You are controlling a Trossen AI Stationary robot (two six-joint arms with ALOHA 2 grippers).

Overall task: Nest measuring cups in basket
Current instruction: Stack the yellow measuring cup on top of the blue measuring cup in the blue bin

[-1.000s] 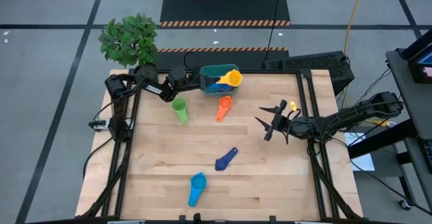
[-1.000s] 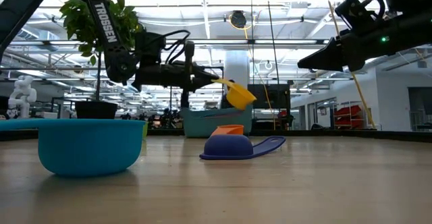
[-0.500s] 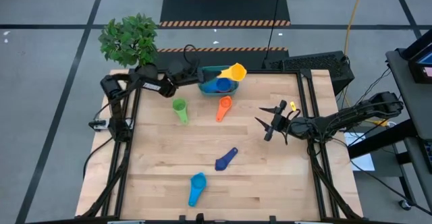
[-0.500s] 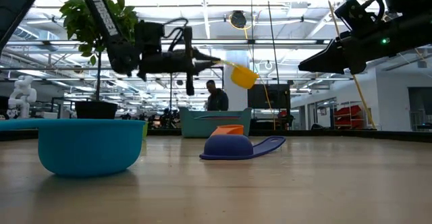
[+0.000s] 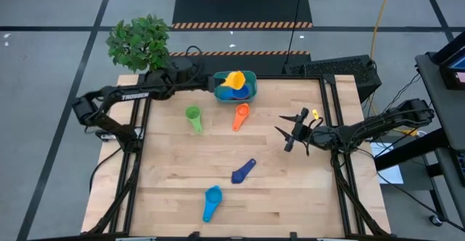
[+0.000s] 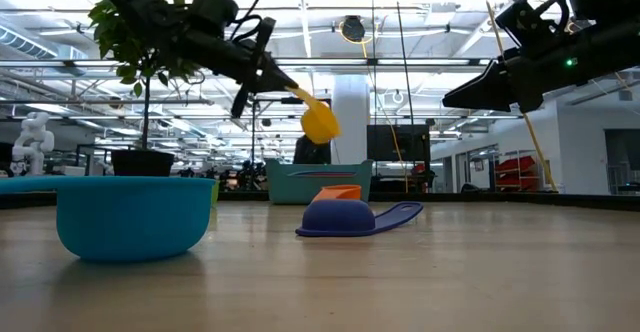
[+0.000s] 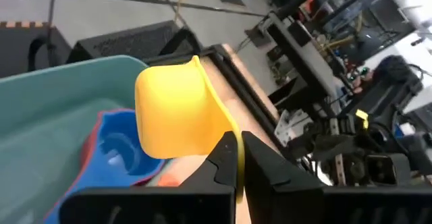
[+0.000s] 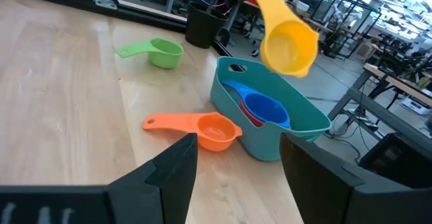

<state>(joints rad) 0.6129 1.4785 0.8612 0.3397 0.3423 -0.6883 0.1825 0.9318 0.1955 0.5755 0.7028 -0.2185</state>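
Seen level across the worktop [image 6: 420, 282], the left tool [image 6: 285, 82] reaches in from the upper left, angled downward, and grips the handle of a yellow measuring cup [image 6: 319, 121]. The cup hangs in the air above the teal basket [image 6: 318, 183], clear of its rim. In front of the basket an orange cup [image 6: 338, 192] shows behind a dark blue cup [image 6: 352, 218], which lies on the wood with its handle pointing right. A large light blue cup [image 6: 132, 215] sits close at the left. The right tool [image 6: 462, 92] hovers high at the upper right. A potted plant [image 6: 140, 47] stands behind at left.
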